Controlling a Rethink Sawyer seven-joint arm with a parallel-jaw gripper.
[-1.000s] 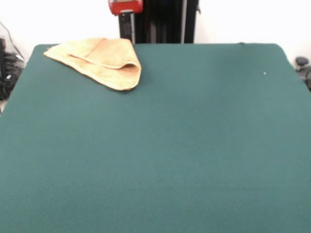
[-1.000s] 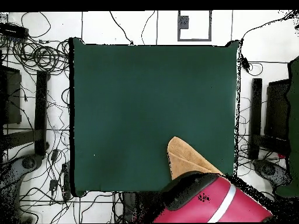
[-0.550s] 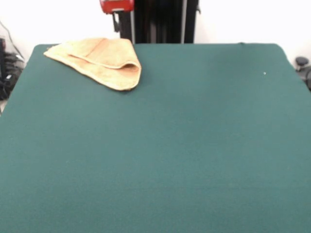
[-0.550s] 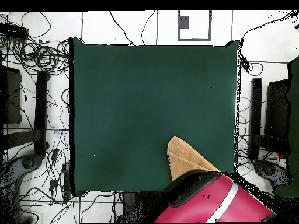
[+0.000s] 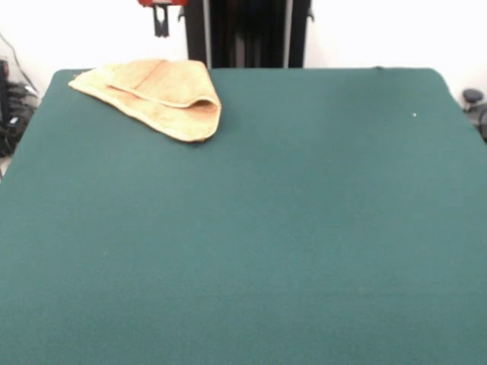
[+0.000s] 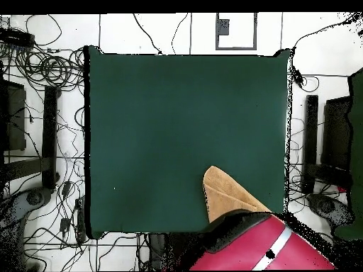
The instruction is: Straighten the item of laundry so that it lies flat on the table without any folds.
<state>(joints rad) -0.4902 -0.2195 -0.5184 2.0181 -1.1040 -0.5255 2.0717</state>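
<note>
1. Red-and-black hand (image 5: 160, 19): over the last second it has climbed and slid sideways along the top of the front view. Only a sliver of red housing and two short dark tips now show at the top edge, above and just behind the towel's far corner.
2. Hand state: closed. The tips are pressed together. It carries nothing and is clear of the cloth.
3. Overhead: the bulky red arm (image 6: 266, 244) covers the robot-side end of the towel and has shifted only slightly.
4. Meaning for the task: my read is retract or reposition, not a grasp. Towel hasn't moved across the three front frames, so no progress on flattening.
5. Small orange-tan terry-cloth towel (image 5: 156, 95): sits at a far corner of the dark green felt-covered surface (image 5: 289, 228), close to the robot-side edge, the rest well apart from it.
6. Towel condition: doubled over into a rough wedge. A rounded fold lip bulges toward the surface's middle, the upper layer is offset from the lower, and a thin darker line runs across the top layer. Not flat; at least one full fold is left to open.
</note>
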